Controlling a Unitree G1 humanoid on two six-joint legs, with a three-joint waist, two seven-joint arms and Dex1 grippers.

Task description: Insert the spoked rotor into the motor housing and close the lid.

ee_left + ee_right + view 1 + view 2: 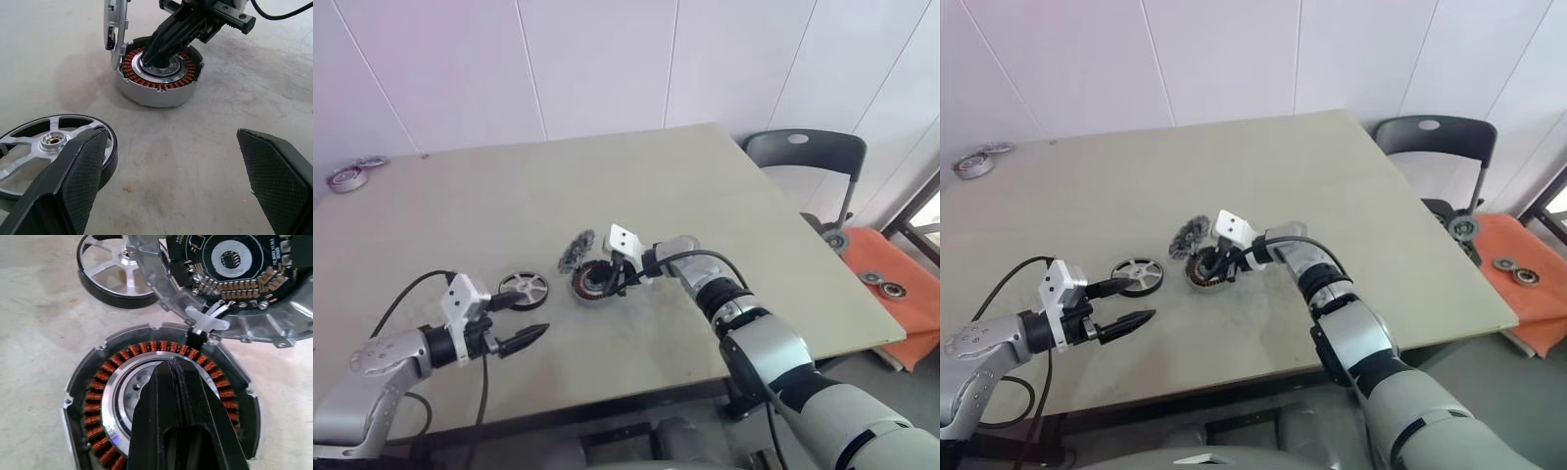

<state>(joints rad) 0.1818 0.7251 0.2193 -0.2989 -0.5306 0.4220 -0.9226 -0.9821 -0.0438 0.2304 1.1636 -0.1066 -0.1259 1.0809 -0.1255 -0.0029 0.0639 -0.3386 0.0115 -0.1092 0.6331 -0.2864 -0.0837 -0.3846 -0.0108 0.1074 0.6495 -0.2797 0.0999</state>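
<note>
Rotor (524, 289) lies on the tabletop (724, 206), uninserted; housing (594, 284) lid (234, 289) stands open. Right claw (178, 377), pressed together, rests in its hub. Left claw (171, 166) gapes apart, empty.

You are looking across a broad, pale beige rectangular table (636, 186) with a matte top, evenly lit by soft daylight. Behind it, from ten to two o'clock, stands a wall of white panels (597, 59) split by thin vertical seams. At two o'clock, just beside the table's far corner, you see a dark grey plastic chair (805, 152) with an oval slot in its backrest. At three to four o'clock an orange mat (891, 284) lies on a raised surface, below the table's edge.
</note>
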